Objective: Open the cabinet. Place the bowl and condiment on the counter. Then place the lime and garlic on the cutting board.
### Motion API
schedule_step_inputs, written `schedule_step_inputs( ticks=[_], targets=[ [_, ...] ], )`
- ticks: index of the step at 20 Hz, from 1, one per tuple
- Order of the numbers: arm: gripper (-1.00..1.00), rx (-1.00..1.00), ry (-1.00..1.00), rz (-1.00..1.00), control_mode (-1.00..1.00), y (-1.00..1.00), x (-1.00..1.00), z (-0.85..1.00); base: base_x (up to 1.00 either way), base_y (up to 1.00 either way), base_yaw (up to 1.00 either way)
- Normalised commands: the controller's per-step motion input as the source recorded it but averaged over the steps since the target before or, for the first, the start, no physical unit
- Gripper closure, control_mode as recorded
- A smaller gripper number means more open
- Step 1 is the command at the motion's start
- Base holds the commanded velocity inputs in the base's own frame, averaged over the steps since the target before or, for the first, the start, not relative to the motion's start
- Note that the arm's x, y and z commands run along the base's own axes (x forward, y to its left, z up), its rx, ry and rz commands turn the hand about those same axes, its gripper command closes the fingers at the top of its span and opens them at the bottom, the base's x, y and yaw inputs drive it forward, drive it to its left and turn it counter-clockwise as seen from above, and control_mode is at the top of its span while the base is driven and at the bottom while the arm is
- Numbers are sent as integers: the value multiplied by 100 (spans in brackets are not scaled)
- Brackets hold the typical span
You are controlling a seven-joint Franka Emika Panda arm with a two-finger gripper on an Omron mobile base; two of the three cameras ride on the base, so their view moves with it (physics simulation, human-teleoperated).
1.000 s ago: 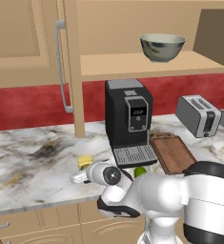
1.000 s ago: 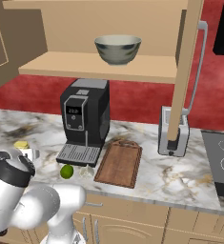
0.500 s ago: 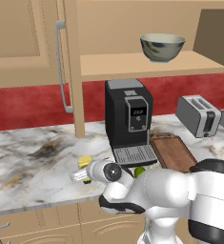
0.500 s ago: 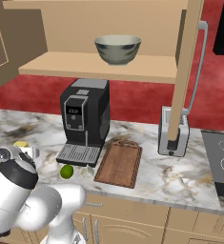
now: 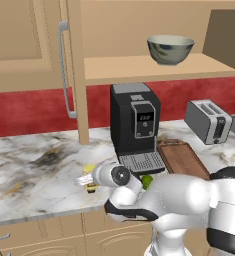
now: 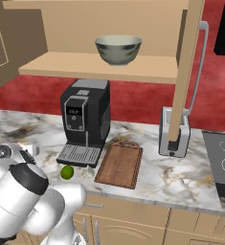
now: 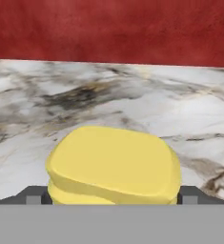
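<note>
The yellow condiment (image 7: 114,164) stands on the marble counter (image 5: 34,175), left of the coffee machine. My gripper (image 5: 87,178) is open, low over the counter, its fingertips (image 7: 35,195) flanking the bottle (image 5: 91,187). The cabinet is open, its door (image 5: 64,70) swung left. On the shelf sits the grey-green bowl (image 5: 170,49) (image 6: 118,49). The lime (image 6: 67,172) and the pale garlic (image 6: 86,172) lie in front of the machine's tray. To their right lies the reddish cutting board (image 6: 119,163) (image 5: 181,157). My arm half hides the lime (image 5: 147,181).
A black coffee machine (image 5: 134,125) stands under the shelf, with a silver toaster (image 5: 209,120) to its right. The right cabinet door (image 6: 185,72) juts out edge-on above the toaster. A stove top (image 6: 224,165) is at the far right.
The hand has shifted slightly right and upward. The jaws have widened a little around the condiment, which stays on the counter.
</note>
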Motion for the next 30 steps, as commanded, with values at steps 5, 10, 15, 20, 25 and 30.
schedule_step_inputs(
  ticks=[5, 10, 15, 20, 25, 30],
  targets=[
    [-100, 0, 4, -2, -100, -7, -1, 82, 0, 0, 0],
    [-100, 0, 7, -7, -100, -12, 0, 89, 0, 0, 0],
    [-100, 0, 10, -11, -100, -21, 0, 96, 0, 0, 0],
    [-100, 0, 3, -11, -100, -48, -3, 81, 0, 0, 0],
    [-100, 3, 1, -14, -100, -71, -18, 77, 0, 0, 0],
    [-100, 4, -1, -7, -100, -64, -41, 59, 0, 0, 0]
  ],
)
